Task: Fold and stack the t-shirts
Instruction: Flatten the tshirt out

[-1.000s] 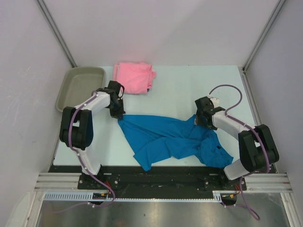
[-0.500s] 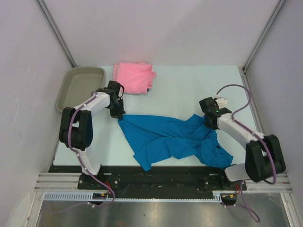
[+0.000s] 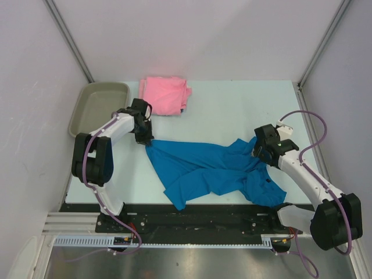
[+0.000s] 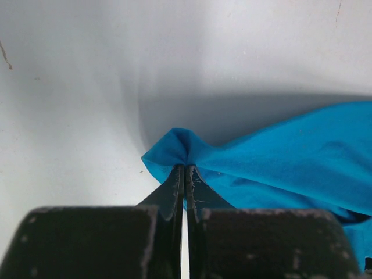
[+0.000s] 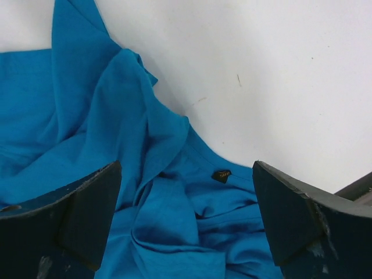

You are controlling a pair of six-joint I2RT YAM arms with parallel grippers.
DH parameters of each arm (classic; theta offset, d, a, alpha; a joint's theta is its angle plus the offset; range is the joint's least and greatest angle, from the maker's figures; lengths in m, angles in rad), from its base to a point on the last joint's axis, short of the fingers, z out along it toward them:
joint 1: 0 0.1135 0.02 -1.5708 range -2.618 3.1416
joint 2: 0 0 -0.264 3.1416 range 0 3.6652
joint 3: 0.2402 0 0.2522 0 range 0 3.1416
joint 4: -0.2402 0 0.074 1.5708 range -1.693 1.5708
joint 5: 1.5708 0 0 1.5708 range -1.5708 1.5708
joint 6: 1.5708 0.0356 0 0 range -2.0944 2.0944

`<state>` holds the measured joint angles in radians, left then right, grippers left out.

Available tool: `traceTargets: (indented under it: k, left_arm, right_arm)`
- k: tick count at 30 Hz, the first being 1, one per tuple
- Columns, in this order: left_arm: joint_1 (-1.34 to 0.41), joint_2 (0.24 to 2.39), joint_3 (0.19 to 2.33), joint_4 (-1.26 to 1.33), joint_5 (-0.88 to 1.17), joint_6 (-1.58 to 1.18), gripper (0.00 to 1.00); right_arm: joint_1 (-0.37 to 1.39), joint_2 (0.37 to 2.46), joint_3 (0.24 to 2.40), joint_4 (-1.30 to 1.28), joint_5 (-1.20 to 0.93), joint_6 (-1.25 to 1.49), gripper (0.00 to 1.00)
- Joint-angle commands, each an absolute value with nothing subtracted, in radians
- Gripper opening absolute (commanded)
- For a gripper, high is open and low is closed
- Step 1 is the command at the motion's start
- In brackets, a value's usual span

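Right gripper (image 3: 259, 150) just let go, jaws wide, backed off (regrasp likely). Left gripper (image 4: 185, 170) stays pinched on blue t-shirt (image 3: 203, 168) corner. Shirt is crumpled, unfolded, near-side of pink t-shirt (image 3: 164, 96).

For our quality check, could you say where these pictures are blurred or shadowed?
Left wrist: left claw blurred up close, soft shadow on the table behind the blue t-shirt. Right wrist: cloth sharp, right claw soft. Top external: evenly lit, sharp.

No text, brand or number can be read anywhere; the small dark tag (image 5: 221, 175) on the blue t-shirt (image 5: 87, 145), lower centre of the right wrist view, is too small to make out
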<state>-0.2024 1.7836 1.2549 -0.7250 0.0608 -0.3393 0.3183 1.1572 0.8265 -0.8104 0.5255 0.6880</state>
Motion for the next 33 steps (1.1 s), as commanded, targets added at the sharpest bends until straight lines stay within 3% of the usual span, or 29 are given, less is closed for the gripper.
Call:
traceTargets:
  k: [1, 7, 15, 28, 33]
  left_arm:
    - [-0.198, 1.729, 1.249, -0.71, 0.089, -0.305, 0.0]
    - [-0.196, 1.733, 1.243, -0.701, 0.095, -0.305, 0.0]
    - [-0.196, 1.733, 1.239, -0.698, 0.094, -0.307, 0.0]
    - [-0.196, 1.74, 1.238, -0.703, 0.09, -0.305, 0.0]
    - [-0.196, 1.743, 1.238, -0.701, 0.091, -0.305, 0.01]
  right_arm:
    - [0.292, 1.176, 0.848, -0.695, 0.512, 0.672, 1.0]
    - [0.19, 1.379, 0.897, -0.491, 0.445, 0.583, 1.0]
    - [0.094, 1.615, 1.002, -0.331, 0.379, 0.54, 0.76]
    - [0.097, 1.749, 1.089, -0.313, 0.317, 0.531, 0.74]
    - [0.1, 1.784, 1.089, -0.308, 0.313, 0.534, 0.69]
